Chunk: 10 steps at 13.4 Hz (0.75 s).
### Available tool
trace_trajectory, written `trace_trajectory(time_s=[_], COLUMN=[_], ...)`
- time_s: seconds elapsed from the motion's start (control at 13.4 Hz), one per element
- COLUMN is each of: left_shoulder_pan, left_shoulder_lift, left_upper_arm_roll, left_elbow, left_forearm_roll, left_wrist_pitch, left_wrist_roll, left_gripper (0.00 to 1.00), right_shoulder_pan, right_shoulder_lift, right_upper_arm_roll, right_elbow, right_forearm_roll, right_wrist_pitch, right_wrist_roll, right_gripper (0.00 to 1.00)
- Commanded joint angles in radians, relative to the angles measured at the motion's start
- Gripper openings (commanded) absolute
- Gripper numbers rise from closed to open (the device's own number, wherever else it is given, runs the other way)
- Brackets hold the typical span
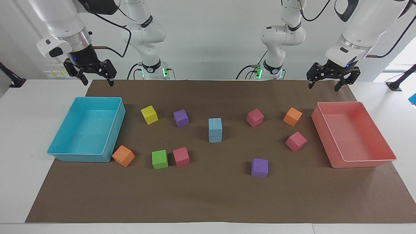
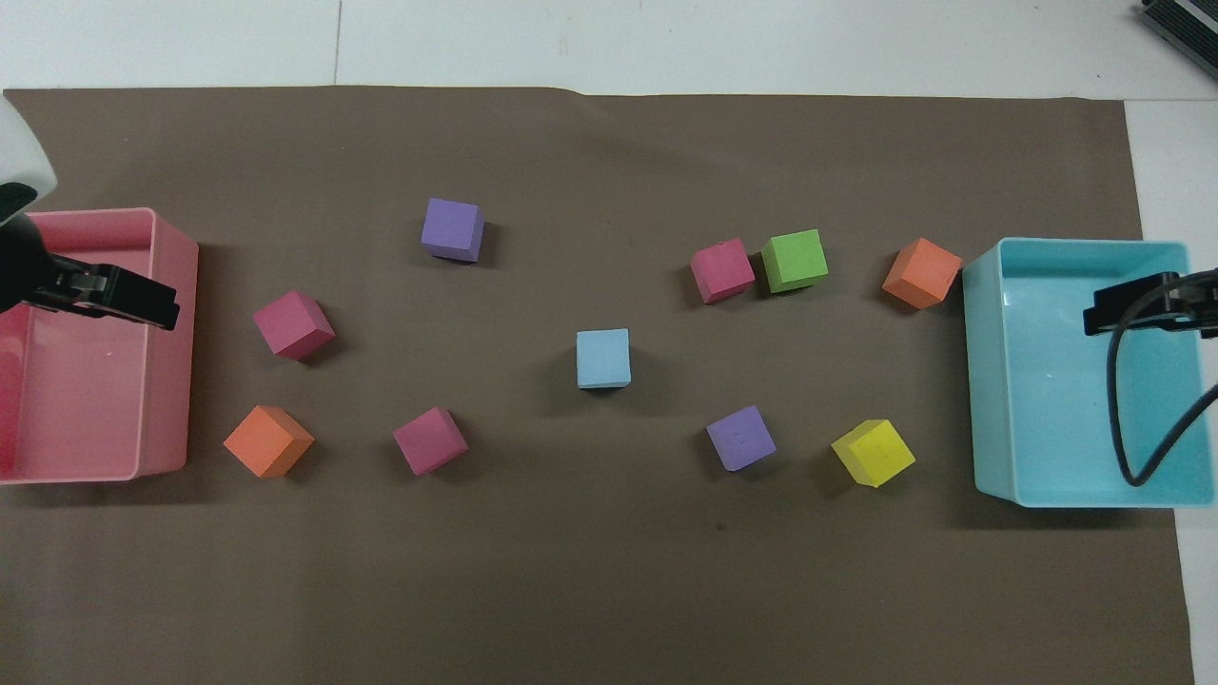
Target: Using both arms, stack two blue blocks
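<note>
**Blue Blocks Stacked, Both Arms Clear**

The right end effector [image 1: 92, 75] hung in the air over the turquoise tray [image 1: 112, 130], its fingers spread wide and holding nothing. The left end effector [image 1: 331, 79] hung likewise over the pink tray [image 1: 364, 161], fingers wide apart and empty.

Well apart from both, the two blue blocks [image 1: 215, 130] stood in the middle of the table, one squarely on the other; in the overhead view they read as a single square [image 2: 602, 358], so the edges appeared well aligned. A purple cube [image 1: 180, 117] and a pink cube [image 1: 254, 117] sat either side of the stack, neither touching it.

Judged from this, the stacking was done: the upper block rested unsupported, upright and untilted. Nothing seemed left but for the arms to settle at rest, and no other cube needed moving.
</note>
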Motion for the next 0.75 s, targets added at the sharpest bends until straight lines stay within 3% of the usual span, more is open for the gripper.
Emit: trace_trajectory(time_s=[0.0,0.3,0.67], left_shoulder_pan=[0.012,0.012,0.012], left_shoulder_lift=[-0.029,-0.034,-0.034], left_upper_arm_roll=[-0.006,-0.006,-0.006], left_elbow=[-0.036,-0.050,-0.048], left_forearm_roll=[-0.004,-0.006,-0.006], left_wrist_pitch=[0.007,0.038,0.038], left_wrist_roll=[-0.002,-0.046,-0.048], left_gripper=[1.00,1.00,1.00], right_shoulder_pan=[0.001,0.024,0.026], right_shoulder_lift=[-0.022,-0.016,-0.024], right_upper_arm_roll=[0.006,0.009,0.006], right_elbow=[-0.005,0.043,0.032], right_forearm_roll=[-0.012,-0.018,-0.010], right_wrist_pitch=[-0.022,-0.036,-0.033], right_wrist_roll=[0.020,0.001,-0.002], right_gripper=[1.00,1.00,1.00])
